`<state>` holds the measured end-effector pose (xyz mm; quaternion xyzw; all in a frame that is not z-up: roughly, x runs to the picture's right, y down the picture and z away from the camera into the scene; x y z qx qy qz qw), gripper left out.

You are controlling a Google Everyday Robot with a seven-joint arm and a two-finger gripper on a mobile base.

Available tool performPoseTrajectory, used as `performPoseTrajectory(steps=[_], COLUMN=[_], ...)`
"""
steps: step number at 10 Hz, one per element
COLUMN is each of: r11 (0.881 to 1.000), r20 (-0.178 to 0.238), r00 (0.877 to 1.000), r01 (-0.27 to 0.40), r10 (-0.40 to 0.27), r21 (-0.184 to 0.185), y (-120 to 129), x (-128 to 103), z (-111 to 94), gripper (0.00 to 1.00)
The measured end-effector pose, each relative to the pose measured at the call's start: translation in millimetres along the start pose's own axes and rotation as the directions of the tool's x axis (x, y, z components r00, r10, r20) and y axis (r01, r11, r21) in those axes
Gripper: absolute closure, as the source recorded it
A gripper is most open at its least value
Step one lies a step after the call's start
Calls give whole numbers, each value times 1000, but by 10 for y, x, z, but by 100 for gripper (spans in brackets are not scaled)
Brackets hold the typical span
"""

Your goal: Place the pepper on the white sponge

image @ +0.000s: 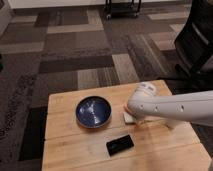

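My white arm (170,107) reaches in from the right across the wooden table (75,150). The gripper (134,115) is at the arm's left end, pointing down just right of the dark blue bowl (93,111), and the arm's rounded wrist mostly hides it. A corner of the white sponge (127,118) shows on the table right under the gripper. The pepper is hidden; I see no orange shape clear of the arm.
A black rectangular device (120,144) lies on the table in front of the bowl. A black office chair (197,45) stands at the right behind the table. A dark cart base (122,7) stands far back on the patterned carpet.
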<state>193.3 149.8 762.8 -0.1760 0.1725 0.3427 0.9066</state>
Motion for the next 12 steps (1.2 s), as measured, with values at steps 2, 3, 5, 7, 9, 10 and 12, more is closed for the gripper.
performPoseTrajectory(steps=[2, 3, 5, 7, 9, 10, 12], r11=[1000, 1000, 1000, 1000, 1000, 1000, 1000], r20=[0, 0, 0, 0, 0, 0, -1], r00=[1000, 1000, 1000, 1000, 1000, 1000, 1000], r01=[0, -1, -1, -1, -1, -1, -1], r10=[0, 1, 1, 1, 1, 1, 1], r21=[0, 0, 0, 0, 0, 0, 0], y=[-1, -1, -2, -2, -3, -3, -3], x=[1, 2, 2, 3, 4, 4, 4], z=[0, 0, 0, 0, 0, 0, 0], gripper=[30, 20, 20, 20, 20, 20, 20])
